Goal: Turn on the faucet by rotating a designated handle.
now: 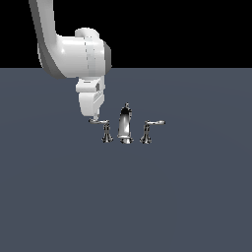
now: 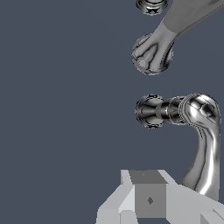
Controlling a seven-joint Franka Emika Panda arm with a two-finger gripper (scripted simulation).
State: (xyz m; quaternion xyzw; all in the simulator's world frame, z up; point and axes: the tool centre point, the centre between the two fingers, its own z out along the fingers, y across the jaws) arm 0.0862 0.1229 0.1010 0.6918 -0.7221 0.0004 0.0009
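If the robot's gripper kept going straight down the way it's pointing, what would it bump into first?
Probably the handle. The gripper points down at the lever's outer tip, seemingly touching or nearly so. If it just misses, the flat grey surface comes next; depth is hard to judge.

Small chrome faucet (image 1: pixel 125 126) standing upright on the flat grey surface: tall tapered central spout, a flared post with a slim lever either side. Left-hand handle (image 1: pixel 102 123) at the exterior view's left of the spout, thin arm lying level and pointing away from it toward that same side. From the wrist view, same handle (image 2: pixel 197 127) mirror-bright, curved arm bending off its short ribbed post
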